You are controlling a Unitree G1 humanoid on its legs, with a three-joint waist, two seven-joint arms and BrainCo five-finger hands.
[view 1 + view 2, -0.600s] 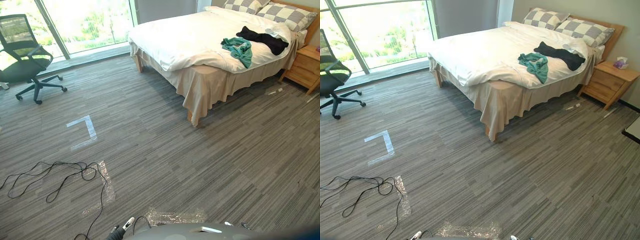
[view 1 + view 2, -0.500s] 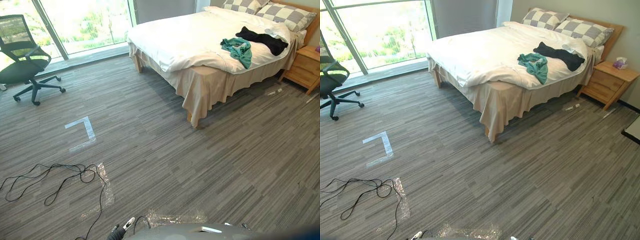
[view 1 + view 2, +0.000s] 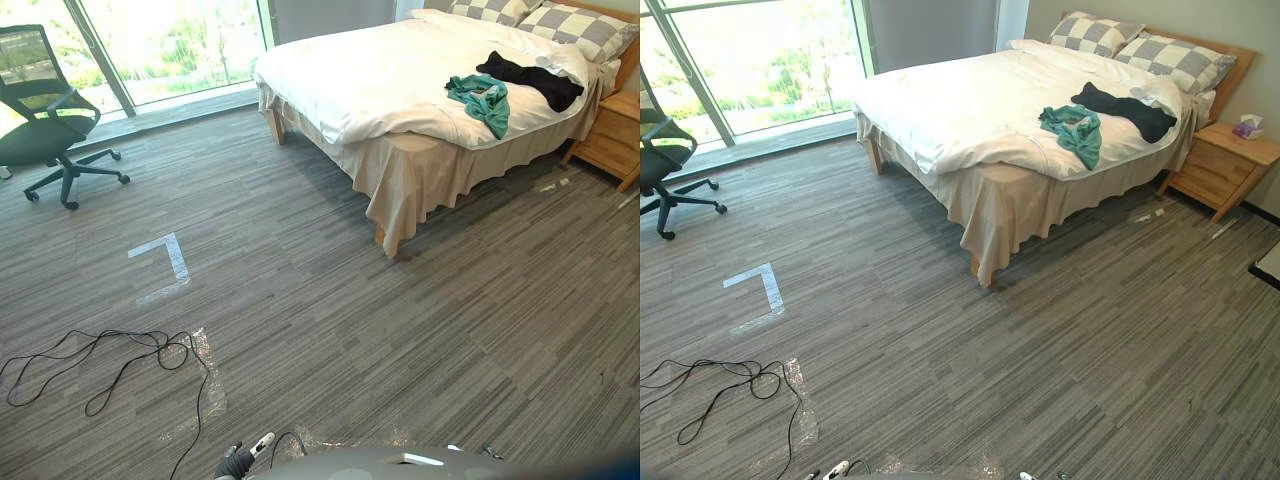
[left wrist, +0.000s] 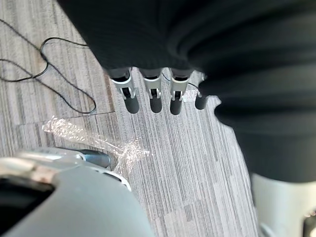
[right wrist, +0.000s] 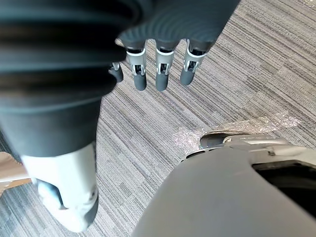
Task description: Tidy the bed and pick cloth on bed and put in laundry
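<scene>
teal cloth (image 3: 484, 96) on bed (image 3: 350, 70) | well apart from left hand (image 4: 154, 96), right hand (image 5: 161, 74) | fingers straight

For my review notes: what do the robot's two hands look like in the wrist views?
The left hand and right hand look alike: a row of slim silver fingers with rounded dark tips, coming out from under a dark ribbed cover over the hand's back and wrist.
</scene>
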